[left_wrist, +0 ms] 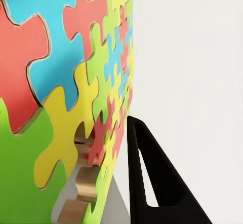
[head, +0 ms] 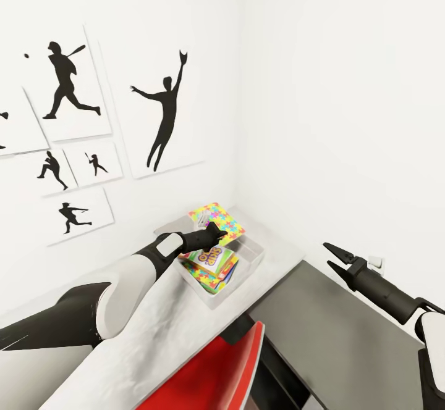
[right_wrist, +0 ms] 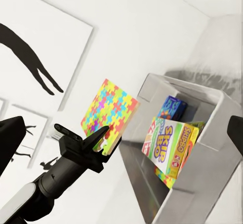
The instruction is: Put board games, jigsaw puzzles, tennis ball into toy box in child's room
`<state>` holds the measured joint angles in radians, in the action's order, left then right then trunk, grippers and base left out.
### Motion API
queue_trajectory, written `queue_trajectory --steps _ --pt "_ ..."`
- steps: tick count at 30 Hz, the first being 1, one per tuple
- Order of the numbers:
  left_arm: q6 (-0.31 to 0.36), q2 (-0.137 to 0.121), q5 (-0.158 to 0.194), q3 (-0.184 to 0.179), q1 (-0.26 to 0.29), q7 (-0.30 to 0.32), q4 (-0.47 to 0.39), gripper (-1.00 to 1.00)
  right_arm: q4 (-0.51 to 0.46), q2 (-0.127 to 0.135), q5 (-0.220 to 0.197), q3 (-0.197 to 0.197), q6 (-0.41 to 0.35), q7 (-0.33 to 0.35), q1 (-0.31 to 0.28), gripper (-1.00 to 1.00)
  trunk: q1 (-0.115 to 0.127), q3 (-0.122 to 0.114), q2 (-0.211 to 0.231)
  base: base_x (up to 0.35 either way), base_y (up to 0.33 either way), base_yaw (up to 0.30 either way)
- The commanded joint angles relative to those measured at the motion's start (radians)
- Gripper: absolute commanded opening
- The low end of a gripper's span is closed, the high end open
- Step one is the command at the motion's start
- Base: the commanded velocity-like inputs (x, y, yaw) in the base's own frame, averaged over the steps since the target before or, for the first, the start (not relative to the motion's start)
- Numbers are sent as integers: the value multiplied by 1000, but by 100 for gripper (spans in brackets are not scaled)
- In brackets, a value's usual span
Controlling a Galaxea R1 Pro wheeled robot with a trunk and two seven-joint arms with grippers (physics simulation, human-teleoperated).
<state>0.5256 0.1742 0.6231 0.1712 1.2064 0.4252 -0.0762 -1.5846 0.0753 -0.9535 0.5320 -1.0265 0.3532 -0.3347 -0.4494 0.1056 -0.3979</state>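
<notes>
1. My left hand (head: 217,235) is clamped on one edge of a jigsaw puzzle (head: 217,220), holding the tile tilted above the toy box (head: 250,260) at the far end of the tabletop (head: 154,330).
2. In the left wrist view, the puzzle (left_wrist: 61,82) fills the frame beside one black fingertip (left_wrist: 152,178), its red, blue, yellow and green pieces seen edge-on.
3. The right wrist view shows my left hand (right_wrist: 104,145) pinching the tile's (right_wrist: 109,110) lower corner, clear of the translucent box (right_wrist: 212,133).
4. Inside the box lie the "SKIP BO" board game (right_wrist: 169,145), a smaller blue game (right_wrist: 171,108) and a second puzzle (head: 207,281) beneath them.
5. My right hand (head: 334,260) hangs well apart from the box, fingers spread and empty, over a dark grey surface (head: 334,336).
6. A red chair (head: 216,373) stands against the tabletop; black sports silhouettes (head: 164,110) hang on the white wall.
</notes>
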Motion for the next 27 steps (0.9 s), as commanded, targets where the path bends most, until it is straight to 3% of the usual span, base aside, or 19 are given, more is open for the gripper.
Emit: queue_trajectory --steps 1,27 --pt "7 0 -2 8 1 0 0 -100 0 0 10 2 -4 10 -1 100 -1 2 -2 0 -38 -3" --pt "6 0 1 8 1 0 0 -100 0 0 10 0 -4 10 -1 100 -1 2 -2 0 -41 0"
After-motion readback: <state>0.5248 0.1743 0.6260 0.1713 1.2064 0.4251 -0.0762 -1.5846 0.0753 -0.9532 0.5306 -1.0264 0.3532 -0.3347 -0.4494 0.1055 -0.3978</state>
